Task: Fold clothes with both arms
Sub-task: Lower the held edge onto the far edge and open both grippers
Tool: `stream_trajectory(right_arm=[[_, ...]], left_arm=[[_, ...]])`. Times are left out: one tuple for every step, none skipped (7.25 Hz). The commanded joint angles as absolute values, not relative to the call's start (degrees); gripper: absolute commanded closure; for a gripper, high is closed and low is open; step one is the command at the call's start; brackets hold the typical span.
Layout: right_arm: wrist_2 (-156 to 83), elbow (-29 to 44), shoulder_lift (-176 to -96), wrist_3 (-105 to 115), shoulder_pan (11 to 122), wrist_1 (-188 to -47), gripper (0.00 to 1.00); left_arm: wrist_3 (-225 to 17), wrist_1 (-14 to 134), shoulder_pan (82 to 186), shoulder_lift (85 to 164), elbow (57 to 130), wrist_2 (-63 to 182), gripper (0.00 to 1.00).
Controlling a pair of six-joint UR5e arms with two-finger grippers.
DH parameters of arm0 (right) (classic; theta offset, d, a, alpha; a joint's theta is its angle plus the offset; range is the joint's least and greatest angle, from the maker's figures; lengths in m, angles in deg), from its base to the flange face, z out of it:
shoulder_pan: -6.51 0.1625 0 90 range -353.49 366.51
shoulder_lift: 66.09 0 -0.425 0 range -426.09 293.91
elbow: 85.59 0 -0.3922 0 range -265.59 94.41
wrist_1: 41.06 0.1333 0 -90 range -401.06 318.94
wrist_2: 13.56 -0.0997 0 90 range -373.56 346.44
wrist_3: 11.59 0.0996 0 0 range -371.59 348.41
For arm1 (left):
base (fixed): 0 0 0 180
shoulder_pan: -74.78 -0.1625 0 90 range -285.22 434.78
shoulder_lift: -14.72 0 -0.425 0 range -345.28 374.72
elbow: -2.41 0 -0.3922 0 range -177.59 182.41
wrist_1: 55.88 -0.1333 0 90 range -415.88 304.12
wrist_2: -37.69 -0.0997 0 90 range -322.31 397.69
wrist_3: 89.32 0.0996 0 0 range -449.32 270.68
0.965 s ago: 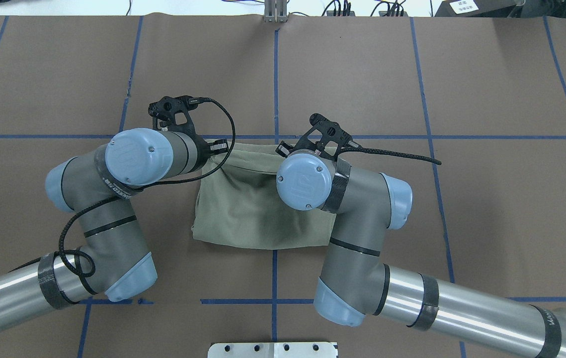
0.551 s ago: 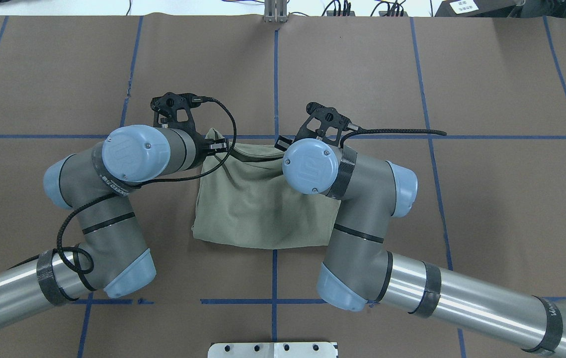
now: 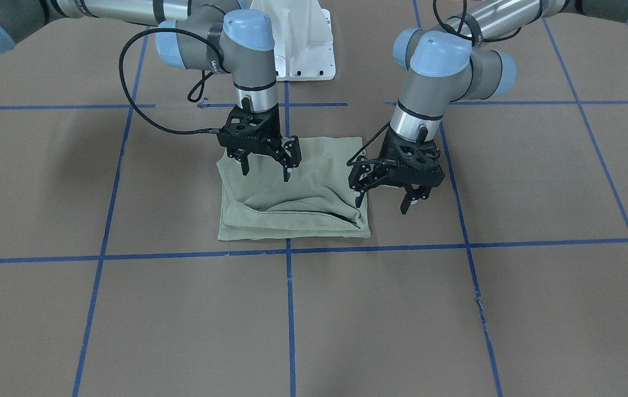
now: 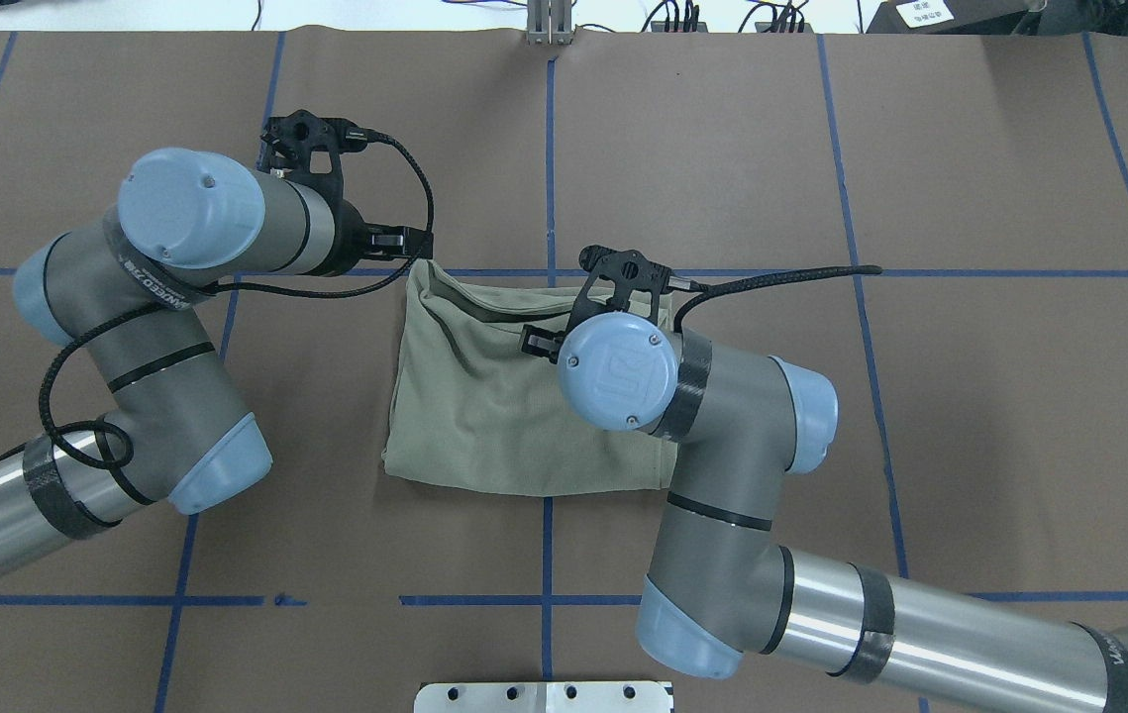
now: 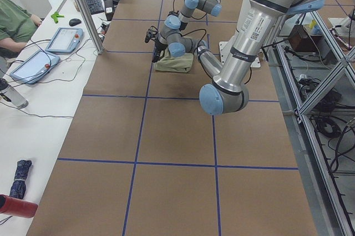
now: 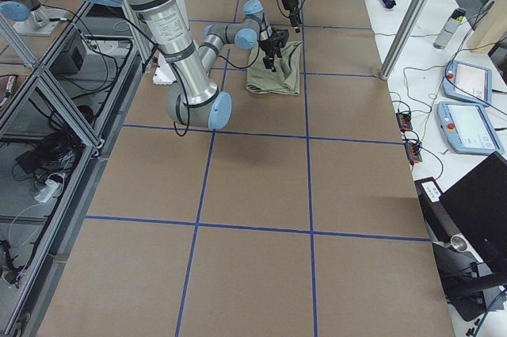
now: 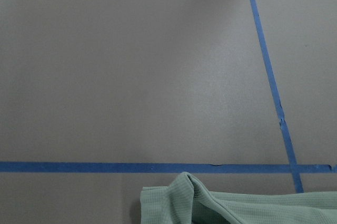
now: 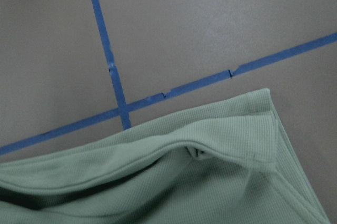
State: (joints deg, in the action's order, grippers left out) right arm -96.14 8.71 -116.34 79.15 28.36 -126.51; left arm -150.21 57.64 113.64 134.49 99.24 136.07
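Sage-green knit, folded down to a compact oblong, lies flat on the brown-papered table (image 4: 970, 149) just in front of the robot and across the centre tape line. The shirt (image 4: 484, 396) has a tidy near edge, a smooth straight fold lying close on the paper. Farther in, the top layer is slack. It sags in a long crease, and along the far edge the layers gape into an open pocket, with the far left corner (image 4: 425, 269) peaking up off the table.

Both hands hang at that far end with their fingers spread, and neither has hold of anything. The right hand (image 3: 267, 172) hovers over the far right part of the cloth. The left hand (image 3: 384, 198) stands astride the shirt's left edge, one finger above the fabric and the other above bare table. Beyond them a blue tape line (image 4: 1019, 270) runs just past the far edge.

The cloth looks light, limp and quite unbreakable. It will drape and stretch rather than hold a shape, and the stacked layers are likely to slide over one another if only the top one is caught. The best purchase is probably a deep pinch at each far corner, taking every layer, with both corners lifted evenly.
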Motion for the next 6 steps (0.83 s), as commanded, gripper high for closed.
stream_trajectory(right_arm=[[-93.46, 3.12, -114.62, 74.31, 27.42, -126.67, 0.0], [-93.28, 1.35, -113.82, 73.75, 28.73, -126.67, 0.0], [-92.67, -2.06, -112.34, 71.75, 29.97, -126.49, 0.0], [-92.66, -6.09, -110.15, 71.2, 31.63, -126.4, 0.0], [-92.66, -8.66, -109.78, 68.68, 33.39, -126.31, 0.0], [-92.66, -10.77, -109.77, 66.3, 36.45, -126.31, 0.0]], left_arm=[[-149.18, 57.68, 114.24, 134.25, 99.35, 136.75, 0.0], [-149.26, 57.68, 114.24, 134.08, 99.7, 136.75, 0.0], [-149.27, 57.68, 114.24, 133.2, 100.66, 136.75, 0.0], [-149.27, 57.68, 114.24, 133.02, 101.02, 136.83, 0.0], [-149.35, 57.68, 114.24, 132.93, 101.02, 136.83, 0.0], [-149.53, 57.59, 114.24, 132.93, 101.28, 136.83, 0.0]])
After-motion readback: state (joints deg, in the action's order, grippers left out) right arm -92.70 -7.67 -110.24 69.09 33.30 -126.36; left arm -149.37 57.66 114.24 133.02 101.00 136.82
